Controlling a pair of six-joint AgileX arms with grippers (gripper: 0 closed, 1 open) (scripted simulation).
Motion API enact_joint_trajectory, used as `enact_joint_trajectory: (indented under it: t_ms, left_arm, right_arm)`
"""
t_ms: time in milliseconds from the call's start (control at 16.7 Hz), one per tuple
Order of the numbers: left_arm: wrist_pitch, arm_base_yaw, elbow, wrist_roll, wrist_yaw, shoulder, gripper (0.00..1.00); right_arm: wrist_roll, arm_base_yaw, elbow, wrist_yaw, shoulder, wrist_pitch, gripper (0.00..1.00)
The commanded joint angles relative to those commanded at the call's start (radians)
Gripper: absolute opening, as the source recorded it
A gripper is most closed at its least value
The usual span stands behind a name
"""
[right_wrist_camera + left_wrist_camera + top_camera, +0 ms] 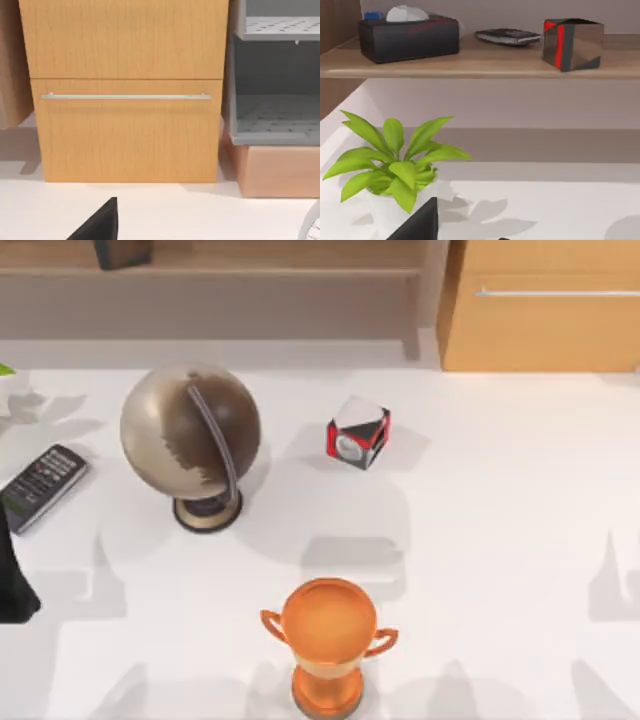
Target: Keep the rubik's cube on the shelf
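Note:
The rubik's cube is out of view. The shelf (250,272) is a long light-brown board along the table's back, with its upright post (432,290) at its right end. In the left wrist view the shelf board (470,64) carries a black tissue box (407,36), a flat remote (507,36) and a shiny dark cube with a red stripe (572,44). My left arm (12,580) is a dark shape at the table's left edge; a dark part of the left gripper (419,224) shows near a plant. A dark part of the right gripper (99,224) faces the drawer.
A red-black-white cube with a round dial (358,432) sits mid-table. A globe (192,435), a remote (42,485) and an orange trophy (328,640) stand around it. A wooden drawer (545,305) is at the back right, beside a grey rack (277,75). A potted plant (395,160) stands at the far left.

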Motion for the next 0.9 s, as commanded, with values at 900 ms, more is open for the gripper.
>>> enact_joint_trajectory:
  t_ms: [900]
  left_arm:
    - [0.0,0.0,0.0,0.0,0.0,0.0,1.0]
  right_arm:
    - [-0.709,0.037,0.405,0.013,0.842,0.514,1.0]
